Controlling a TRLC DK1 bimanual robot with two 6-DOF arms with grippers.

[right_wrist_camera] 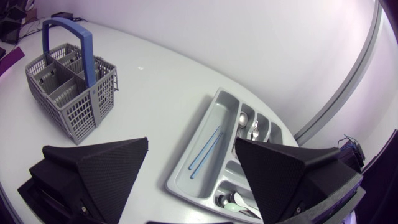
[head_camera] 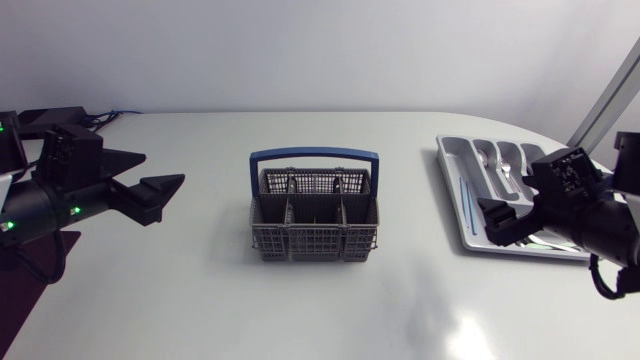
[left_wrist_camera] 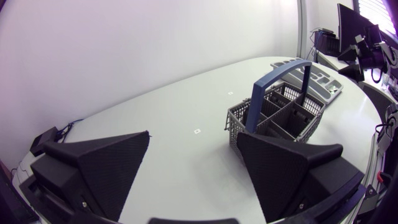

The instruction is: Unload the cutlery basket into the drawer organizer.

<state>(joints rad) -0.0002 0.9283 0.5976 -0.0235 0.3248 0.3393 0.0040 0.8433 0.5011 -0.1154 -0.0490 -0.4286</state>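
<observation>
The grey plastic basket with a blue handle (head_camera: 315,215) sits mid-table and looks empty. The left black claw (left_wrist_camera: 194,137) and right black claw (right_wrist_camera: 191,141) are open, holding nothing. Next, just check the grey plastic organizer tray (head_camera: 452,190) holding shiny metal spoons (head_camera: 484,156).

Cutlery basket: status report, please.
Left claw open, right claw open. Grey plastic basket, blue handle, looks empty. Cutlery in grey organizer tray. Nothing in the way.

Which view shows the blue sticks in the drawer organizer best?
Right wrist view: the blue sticks lie unobstructed in the long compartment of the drawer organizer. The head view shows them as a thin line only; the left wrist view shows the far organizer, no sticks discernible.
</observation>
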